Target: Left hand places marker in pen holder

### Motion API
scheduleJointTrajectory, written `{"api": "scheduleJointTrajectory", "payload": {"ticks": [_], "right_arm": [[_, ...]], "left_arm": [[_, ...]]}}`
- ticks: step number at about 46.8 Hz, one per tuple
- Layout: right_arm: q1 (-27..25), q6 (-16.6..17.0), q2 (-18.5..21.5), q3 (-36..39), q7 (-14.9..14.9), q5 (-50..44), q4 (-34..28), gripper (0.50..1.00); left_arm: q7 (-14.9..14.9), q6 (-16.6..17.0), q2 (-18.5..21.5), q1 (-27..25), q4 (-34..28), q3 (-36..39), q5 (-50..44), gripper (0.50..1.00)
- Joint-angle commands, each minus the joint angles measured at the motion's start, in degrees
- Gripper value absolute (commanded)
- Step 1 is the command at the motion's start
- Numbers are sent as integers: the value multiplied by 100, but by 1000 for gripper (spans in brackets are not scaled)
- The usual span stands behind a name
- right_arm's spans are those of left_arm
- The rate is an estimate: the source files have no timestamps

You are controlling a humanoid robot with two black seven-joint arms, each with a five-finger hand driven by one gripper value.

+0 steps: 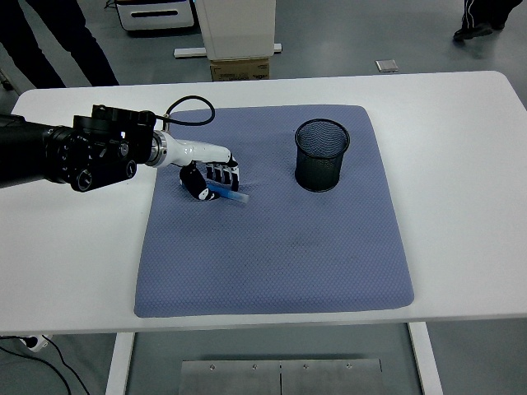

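1. Marker (230, 193) — a blue one — lies low over the left part of the blue mat (272, 263), under the left hand (209, 178), its free end pointing right and slightly toward the near edge.
2. Left hand comes in from the left on a black arm, and its fingers (222, 174) are curled down around the marker's left end; it looks like a grip, though whether the marker is already lifted clear of the mat cannot be told from this view.
3. Pen holder (322, 154) — a black mesh cup — stands upright on the mat, well apart from the hand, to its right and a little farther from the near edge.
4. The relation that matters: the marker's long axis runs roughly flat and left to right, while the cup's mouth faces up. By my judgement, the hand must carry the marker to the right and tip it toward upright, free end down, before it can drop in.
5. The right hand is out of view, so the left is the only one near the marker.
6. The white table (461, 148) bears the mat.
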Motion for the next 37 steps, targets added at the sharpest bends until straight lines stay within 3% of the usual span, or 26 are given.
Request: {"api": "scheduleJointTrajectory", "payload": {"ticks": [1, 28, 37], "right_arm": [[0, 0, 0, -7, 0, 0, 0, 1000], [0, 0, 0, -7, 0, 0, 0, 1000], [0, 0, 0, 2, 0, 0, 0, 1000]], "left_arm": [[-2, 3, -1, -1, 1, -1, 8, 622], [25, 601, -1, -19, -8, -1, 289, 628], [25, 574, -45, -18, -17, -1, 360, 634]]}}
